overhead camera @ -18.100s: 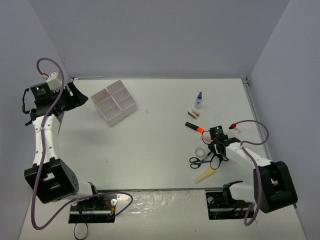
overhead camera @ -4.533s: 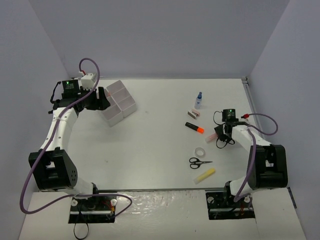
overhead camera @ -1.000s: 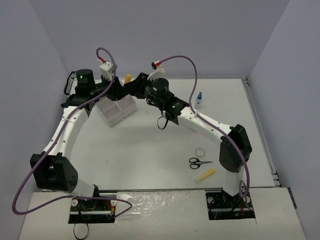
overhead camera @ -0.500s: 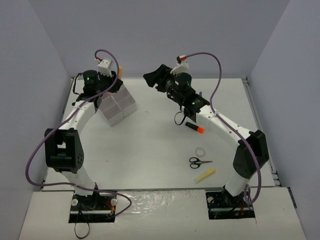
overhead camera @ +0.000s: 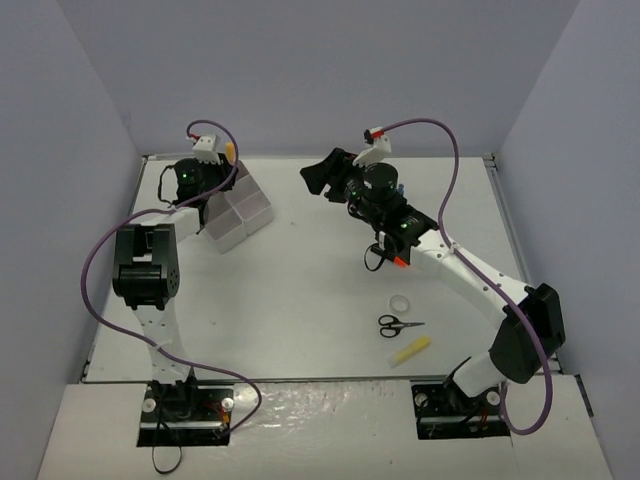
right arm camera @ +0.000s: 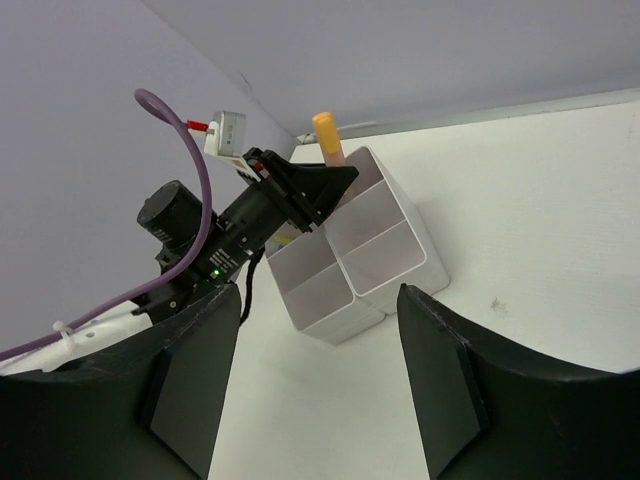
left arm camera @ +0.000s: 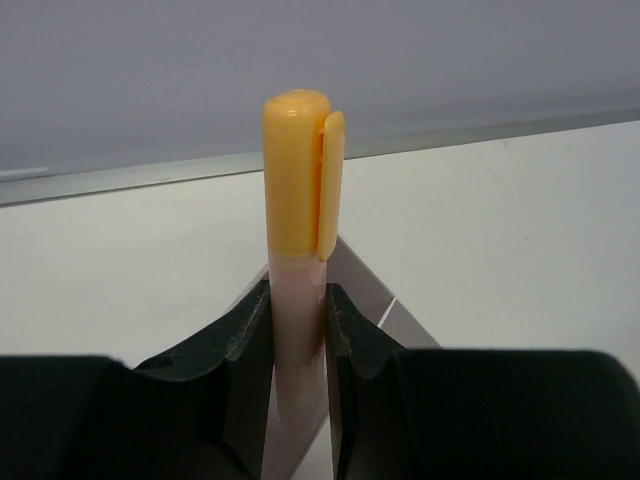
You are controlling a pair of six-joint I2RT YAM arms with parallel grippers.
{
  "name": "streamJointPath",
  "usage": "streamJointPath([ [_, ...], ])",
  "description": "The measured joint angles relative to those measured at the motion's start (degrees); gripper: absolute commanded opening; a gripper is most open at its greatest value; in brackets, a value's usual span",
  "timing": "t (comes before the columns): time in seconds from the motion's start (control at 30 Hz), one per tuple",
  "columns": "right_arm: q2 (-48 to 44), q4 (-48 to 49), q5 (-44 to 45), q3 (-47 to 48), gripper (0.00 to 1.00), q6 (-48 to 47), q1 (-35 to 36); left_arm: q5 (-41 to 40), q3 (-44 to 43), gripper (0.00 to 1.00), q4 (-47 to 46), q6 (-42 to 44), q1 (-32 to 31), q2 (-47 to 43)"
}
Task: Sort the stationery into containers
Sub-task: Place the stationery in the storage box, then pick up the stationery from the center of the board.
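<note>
Above tray [overhead camera: 252, 208]: left jaws clamp highlighter [left arm camera: 297, 200] near-upright, orange cap up; right jaws spread wide.

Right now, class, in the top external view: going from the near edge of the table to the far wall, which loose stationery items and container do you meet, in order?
yellow highlighter → black-handled scissors → white tape roll → white tray
</note>
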State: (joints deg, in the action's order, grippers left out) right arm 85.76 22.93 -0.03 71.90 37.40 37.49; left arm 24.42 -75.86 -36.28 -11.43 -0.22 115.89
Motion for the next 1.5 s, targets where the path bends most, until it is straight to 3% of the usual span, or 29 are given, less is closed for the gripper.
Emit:
streamJointPath([
  [0.27, -4.29, -1.06, 1.94, -1.15, 0.61, -1.35, -0.02, -0.03, -1.32, 0.00, -3.38, 2.48, -0.62, 1.82],
  [0.4, -5.48, -1.41, 2.64, -1.57, 0.62, -1.62, -0.02, -0.34, -1.30, 0.29, -3.69, 3.68, -0.69, 1.86],
  [0.57, -6.14, -2.83, 3.34, -1.83, 0.74, -3.30, -0.08, -0.31, -1.19, 0.46, -4.58, 4.54, -0.72, 1.86],
  [0.8, -9.36, -8.78, 5.50, -2.86, 0.84, -9.72, -0.42, -0.30, -1.13, 0.52, -4.72, 5.04, -0.74, 1.75],
  [1.0, -13.35, -18.56, 9.27, -3.06, 0.85, -13.23, -3.00, -0.29, -1.13, 0.53, -2.62, 5.05, -0.74, -0.74],
  [1.2, -13.76, -26.37, 8.66, -8.71, 0.83, -11.30, -11.67, 1.26, -1.81, 0.53, 1.03, 3.54, -0.74, -6.00],
  [1.4, -10.58, -31.68, 2.56, -16.08, 0.80, -6.26, -25.53, 4.77, -7.70, 0.53, 9.42, 0.88, -0.74, -8.54],
  [1.5, -8.70, -32.47, 1.43, -16.16, 0.83, -6.53, -27.30, 6.76, -9.76, 0.53, 13.44, -0.19, -0.74, -9.75],
])
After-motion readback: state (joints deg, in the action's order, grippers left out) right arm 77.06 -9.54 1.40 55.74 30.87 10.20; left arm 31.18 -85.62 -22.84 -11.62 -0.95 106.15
